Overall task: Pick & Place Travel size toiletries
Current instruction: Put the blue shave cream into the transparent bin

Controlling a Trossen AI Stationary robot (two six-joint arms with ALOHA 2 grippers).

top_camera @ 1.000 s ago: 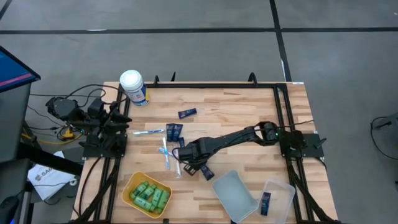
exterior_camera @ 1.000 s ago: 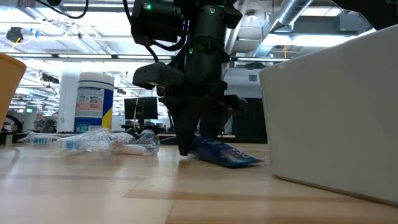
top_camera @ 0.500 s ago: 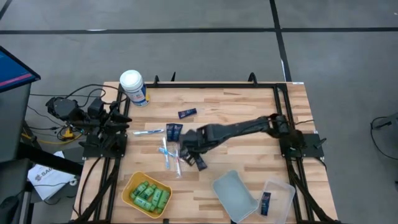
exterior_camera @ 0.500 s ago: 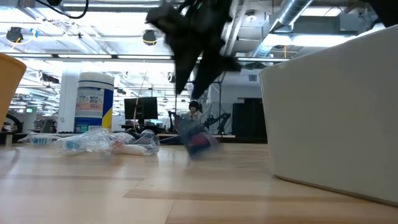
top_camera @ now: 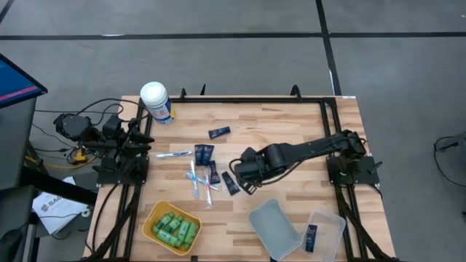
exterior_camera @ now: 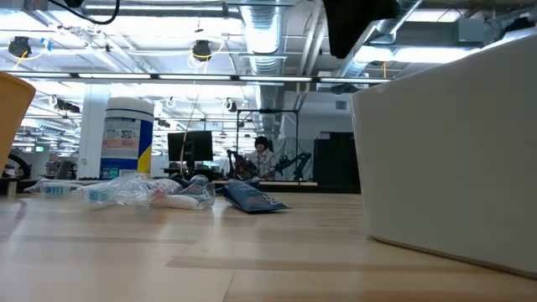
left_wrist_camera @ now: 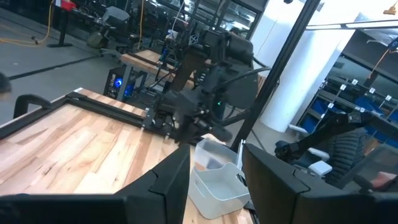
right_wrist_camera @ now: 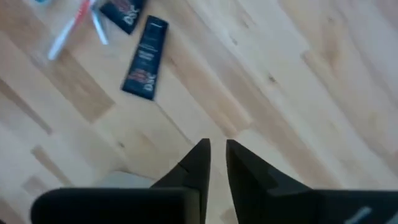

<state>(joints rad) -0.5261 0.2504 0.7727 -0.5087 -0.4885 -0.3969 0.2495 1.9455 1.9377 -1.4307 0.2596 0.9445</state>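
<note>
My right claw (top_camera: 243, 172) has lifted off the bench (top_camera: 291, 131) with its fingers nearly together and empty; the navy tube (top_camera: 231, 183) it reached for slipped free and lies just left of it. That grab failed. My left claw (left_wrist_camera: 214, 180) waits half open, far left.

The high view looks straight down on the whole wooden table (top_camera: 291, 131), while the low view sits at tabletop height and looks level across the boards, past the white-lidded canister (exterior_camera: 127, 138), into the room behind. Both share that canister (top_camera: 155, 101). The right wrist view looks down at the boards from close above, and the left wrist view faces across the table toward the clear bins (left_wrist_camera: 214, 183).
</note>
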